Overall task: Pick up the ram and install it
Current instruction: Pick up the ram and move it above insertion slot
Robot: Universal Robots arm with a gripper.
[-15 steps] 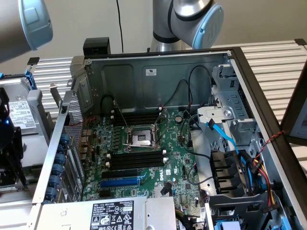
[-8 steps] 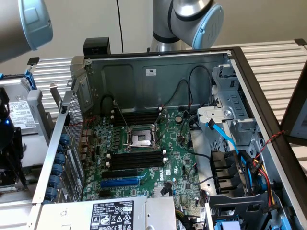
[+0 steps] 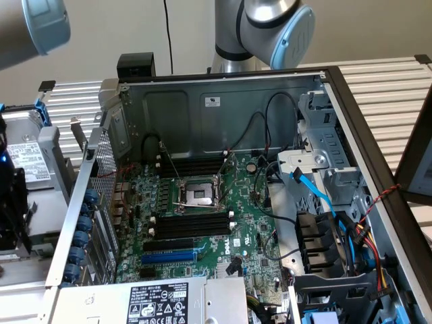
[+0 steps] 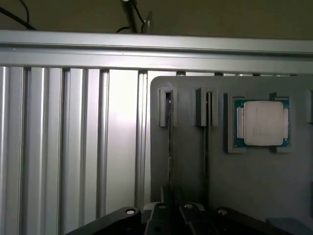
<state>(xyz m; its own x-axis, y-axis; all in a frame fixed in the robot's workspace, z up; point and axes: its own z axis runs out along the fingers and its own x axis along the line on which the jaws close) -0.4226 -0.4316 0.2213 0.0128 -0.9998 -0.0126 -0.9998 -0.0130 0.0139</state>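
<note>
Ram is standing on edge in a slot of the grey tray, beside a 2nd thin stick. Being light, stiff and fragile, it is probably wanting a pinch on its flat faces mid-length. Over the tray's near edge the end effector is hovering, fingers pressed together, seemingly pinching the ram.

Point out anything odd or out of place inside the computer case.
The processor socket on the motherboard stands open, levers raised, and looks empty; the black memory slots beside it are empty too. Nothing looks spilled or damaged.
</note>
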